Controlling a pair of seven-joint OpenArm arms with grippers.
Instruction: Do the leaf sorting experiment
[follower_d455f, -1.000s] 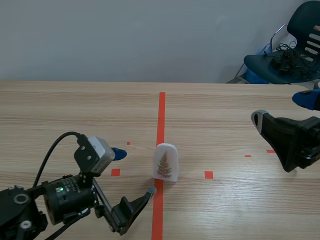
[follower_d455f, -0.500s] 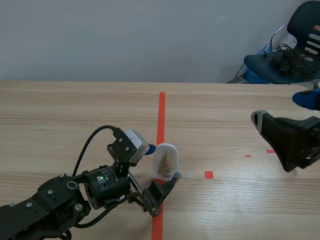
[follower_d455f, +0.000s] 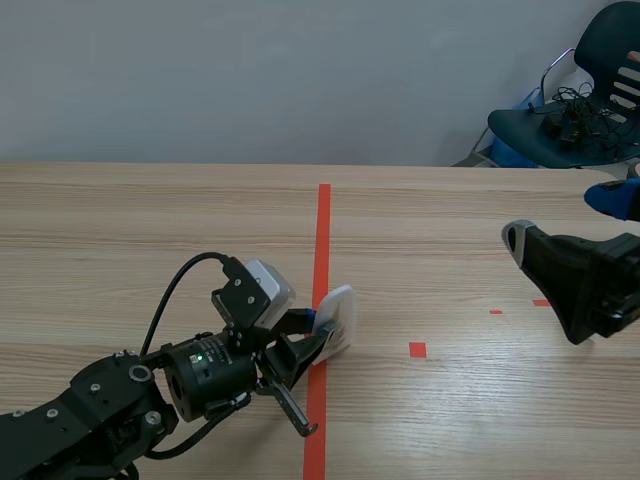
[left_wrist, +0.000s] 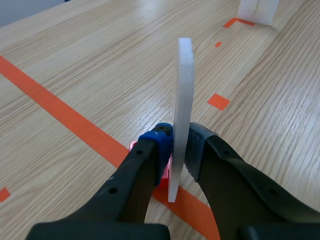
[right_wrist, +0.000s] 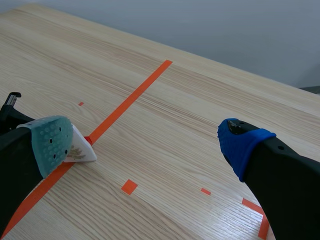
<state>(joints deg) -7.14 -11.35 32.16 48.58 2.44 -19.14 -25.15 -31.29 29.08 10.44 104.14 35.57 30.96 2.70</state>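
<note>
The left end effector (follower_d455f: 312, 338) clamps a white fern-leaf tile (follower_d455f: 337, 312) by its flat faces, on the orange centre line (follower_d455f: 323, 220) of the counter (follower_d455f: 450, 200), probably to lift it for sorting. Well apart at its 3 o'clock, the right end effector (right_wrist: 145, 144) hangs open.

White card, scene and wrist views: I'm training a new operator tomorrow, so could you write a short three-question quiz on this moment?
1. True or false: the left gripper is shut on the white card.
2. Pick one. The right gripper is: A) open, holding nothing; B) shut on the card; C) shut on a cable.
3. Fill in: the orange-red tape line passes ___ the card's lower end.

Key: 1 true; 2 A; 3 under.
</note>
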